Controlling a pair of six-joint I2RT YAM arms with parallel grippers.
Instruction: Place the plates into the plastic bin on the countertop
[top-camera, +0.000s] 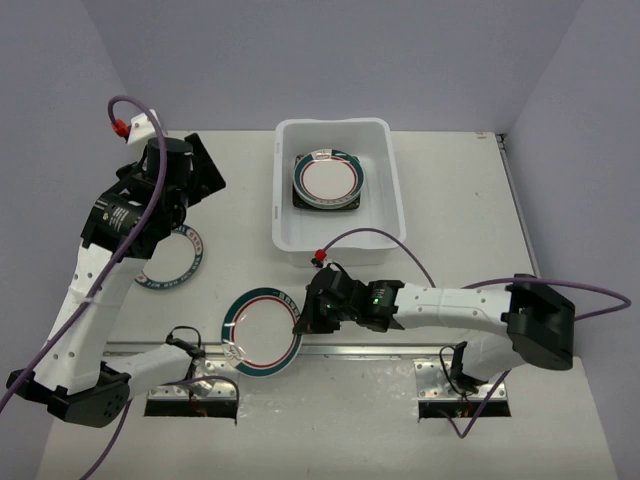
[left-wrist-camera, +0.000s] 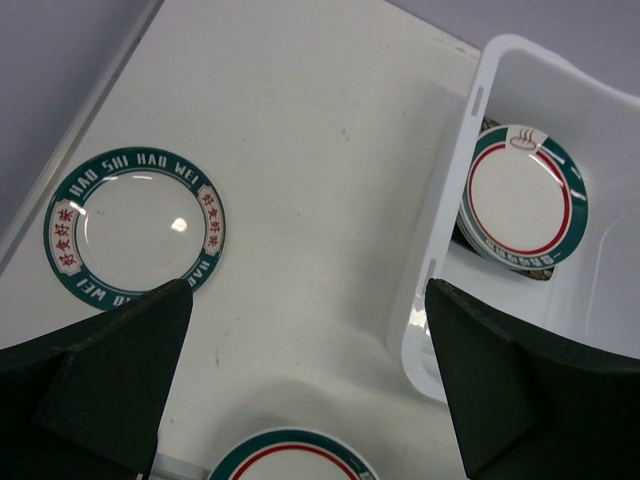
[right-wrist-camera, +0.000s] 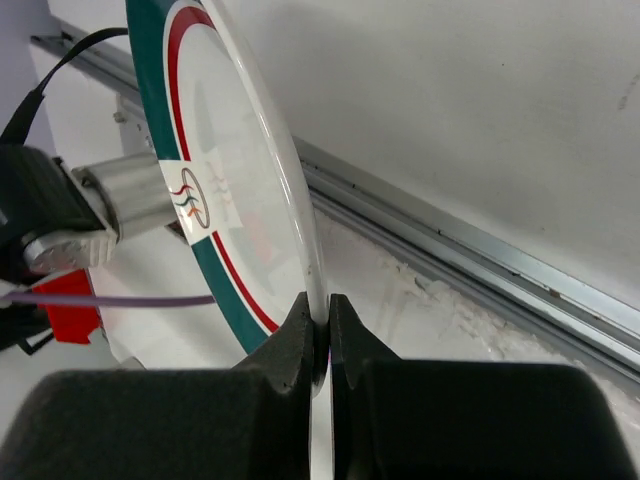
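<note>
My right gripper (top-camera: 303, 322) is shut on the rim of a round white plate with a teal-and-red rim (top-camera: 262, 331), near the metal rail (top-camera: 380, 351); in the right wrist view (right-wrist-camera: 322, 330) the plate (right-wrist-camera: 230, 190) stands edge-on between the jaws. A lettered teal-rimmed plate (top-camera: 178, 262) lies on the countertop (top-camera: 450, 200) at the left, partly under my left arm; it shows in the left wrist view (left-wrist-camera: 135, 224). The white plastic bin (top-camera: 385, 180) holds a teal-rimmed plate (top-camera: 330, 177) on a black square plate (top-camera: 298, 198). My left gripper (top-camera: 205, 165) is open, raised above the countertop.
The left wrist view shows the bin's wall (left-wrist-camera: 455, 230) and the plate inside it (left-wrist-camera: 522, 196), plus the held plate's edge (left-wrist-camera: 285, 458) at the bottom. The table's right edge (top-camera: 520, 220) runs beside the wall.
</note>
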